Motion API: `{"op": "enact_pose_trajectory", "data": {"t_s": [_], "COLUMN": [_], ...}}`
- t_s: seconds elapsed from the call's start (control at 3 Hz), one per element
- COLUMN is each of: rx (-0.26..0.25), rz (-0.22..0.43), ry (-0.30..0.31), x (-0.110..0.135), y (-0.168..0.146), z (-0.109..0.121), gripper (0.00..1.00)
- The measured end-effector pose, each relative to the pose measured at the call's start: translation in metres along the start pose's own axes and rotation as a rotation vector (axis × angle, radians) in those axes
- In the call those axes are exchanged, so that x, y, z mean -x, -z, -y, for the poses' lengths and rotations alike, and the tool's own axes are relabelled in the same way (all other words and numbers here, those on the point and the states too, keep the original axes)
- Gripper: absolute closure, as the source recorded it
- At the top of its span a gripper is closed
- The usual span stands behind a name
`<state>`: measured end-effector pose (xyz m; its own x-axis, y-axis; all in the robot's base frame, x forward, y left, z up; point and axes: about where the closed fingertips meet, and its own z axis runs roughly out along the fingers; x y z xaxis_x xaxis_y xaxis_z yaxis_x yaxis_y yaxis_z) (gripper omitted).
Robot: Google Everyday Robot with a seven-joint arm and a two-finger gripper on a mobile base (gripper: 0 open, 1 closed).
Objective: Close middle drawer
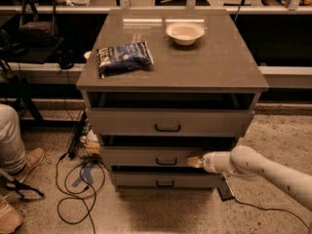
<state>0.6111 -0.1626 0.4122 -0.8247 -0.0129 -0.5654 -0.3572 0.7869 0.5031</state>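
Observation:
The middle drawer [146, 156] is the second of three grey drawers in the cabinet, with a small dark bar handle [166, 162]. It sticks out only a little, less than the top drawer [168, 122] above it. My gripper [196, 162] is at the end of the white arm that reaches in from the lower right. Its tan tip touches the right part of the middle drawer's front. The bottom drawer [165, 180] sits just below.
A blue snack bag [124, 57] and a white bowl [185, 32] lie on the cabinet top [214, 67]. A person's leg and shoe [17, 152] are at the left. Cables [78, 189] lie on the floor left of the cabinet.

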Motion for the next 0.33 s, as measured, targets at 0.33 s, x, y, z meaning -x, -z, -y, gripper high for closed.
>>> {"op": "enact_pose_trajectory", "data": {"t_s": [0.33], "rx": [-0.005], "rz": [-0.013], "ry": [-0.016], "x": [-0.0202], "y": [0.028], "z": [-0.0062], "gripper": [1.0]}}
